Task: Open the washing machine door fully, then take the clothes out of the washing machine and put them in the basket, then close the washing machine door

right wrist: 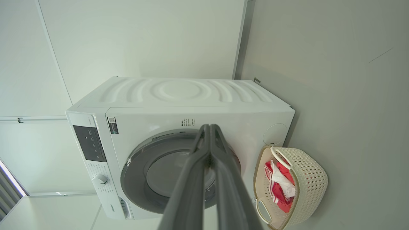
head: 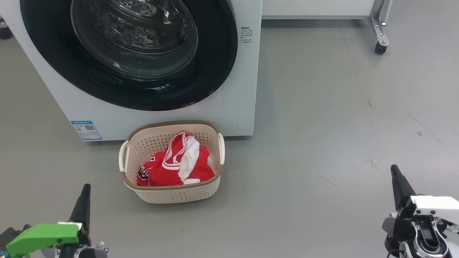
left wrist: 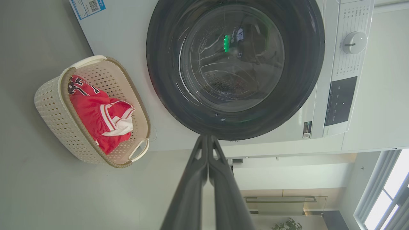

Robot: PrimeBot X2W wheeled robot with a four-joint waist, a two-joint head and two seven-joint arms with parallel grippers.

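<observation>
**A:** Where are the clothes?

**B:** The clothes [head: 172,166], red with white trim, lie bunched inside the basket [head: 179,195]. In the head view the basket stands on the floor [head: 322,143] just in front of the washing machine [head: 247,107], at six o'clock from its round window.

**A:** And the door itself?

**B:** The washing machine door [head: 218,71] sits flush against the white front in every view, so I judge it shut. Through the glass I see the holes of the drum [left wrist: 223,86] and no red cloth.

**A:** What are the arms doing?

**B:** In the head view the left gripper [left wrist: 207,138] is at seven o'clock and the right gripper [right wrist: 209,127] at four o'clock. Both are well apart from the basket and the machine. Each wrist view shows its two fingers pressed together with nothing between them.

**A:** So which step is this?

**B:** By my reading, the last one is done: clothes in the basket, door closed, both arms clear.

**A:** Is anything left?

**B:** Only the latch. I cannot tell whether it has caught. If it hasn't, the next move is a firm push on the black rim with closed fingers, keeping off the glass.
</observation>
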